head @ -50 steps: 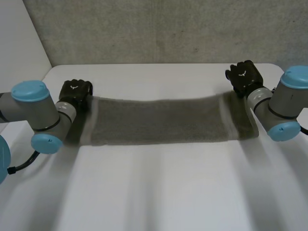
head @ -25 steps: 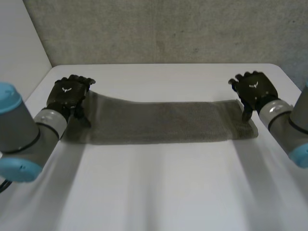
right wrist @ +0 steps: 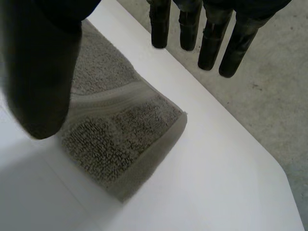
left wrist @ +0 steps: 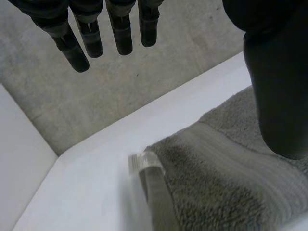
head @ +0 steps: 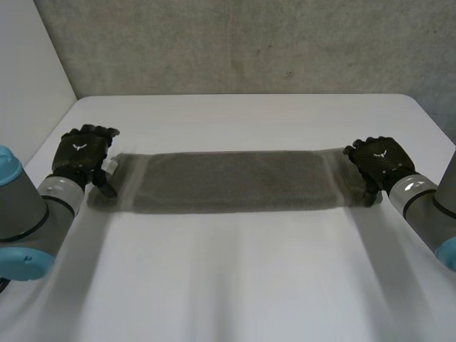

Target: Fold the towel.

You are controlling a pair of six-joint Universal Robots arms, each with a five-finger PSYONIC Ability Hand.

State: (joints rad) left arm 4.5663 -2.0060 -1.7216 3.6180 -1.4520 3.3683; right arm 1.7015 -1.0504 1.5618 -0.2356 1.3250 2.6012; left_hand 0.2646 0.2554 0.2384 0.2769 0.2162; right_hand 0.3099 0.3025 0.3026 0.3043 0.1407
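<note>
A grey-brown towel [head: 231, 180] lies flat in a long narrow strip across the white table [head: 235, 278]. My left hand [head: 80, 152] hovers at the strip's left end, fingers [left wrist: 122, 36] straight and spread above the towel's corner [left wrist: 202, 178], holding nothing. My right hand [head: 377, 162] is at the right end, fingers [right wrist: 209, 43] straight over the towel's end [right wrist: 115, 134], thumb apart from the cloth. Both hands are open and off the towel.
A grey concrete wall [head: 235, 43] rises behind the table's far edge. A white panel [head: 28, 64] stands at the far left. Bare table [head: 235, 285] stretches in front of the towel.
Both hands let go of the towel's far corners, opened, and drew back towards the near side. The towel dropped and now lies flat as a folded strip.
</note>
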